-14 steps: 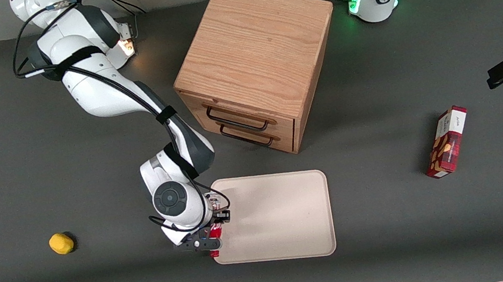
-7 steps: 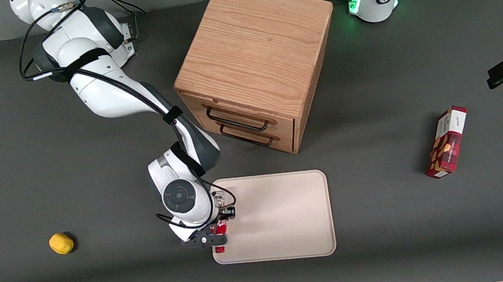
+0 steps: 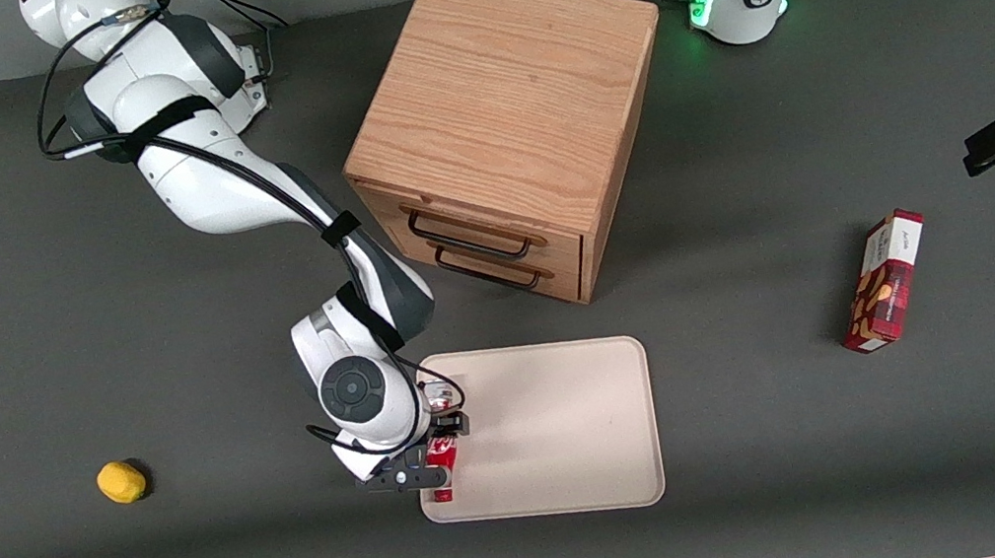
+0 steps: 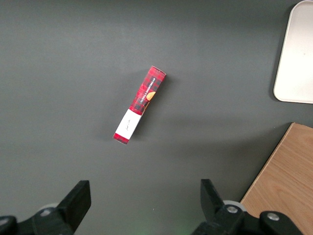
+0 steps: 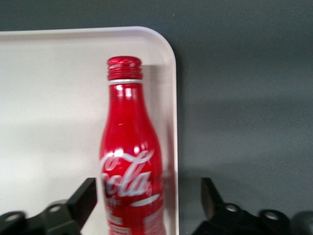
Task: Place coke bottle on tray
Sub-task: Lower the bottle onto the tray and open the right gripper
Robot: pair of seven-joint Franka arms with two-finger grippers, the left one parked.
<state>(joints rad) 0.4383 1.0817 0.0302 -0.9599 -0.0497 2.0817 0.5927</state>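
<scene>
The coke bottle (image 3: 442, 467) is red with white script and lies on the pale beige tray (image 3: 561, 429), just inside the rim at the working arm's end, its cap pointing toward the front camera. My right gripper (image 3: 434, 457) is over the bottle's lower body. In the right wrist view the bottle (image 5: 128, 147) lies between the two black fingers of the gripper (image 5: 146, 200). The fingers stand apart from it, with a clear gap on one side. The tray (image 5: 49, 98) and its rounded corner show under the bottle.
A wooden two-drawer cabinet (image 3: 502, 118) stands just farther from the front camera than the tray. A red snack box (image 3: 885, 281) lies toward the parked arm's end and shows in the left wrist view (image 4: 141, 105). A small yellow object (image 3: 121, 481) lies toward the working arm's end.
My right gripper carried the bottle from the tray's outer edge to just inside the rim. More of the bottle now shows beyond the hand.
</scene>
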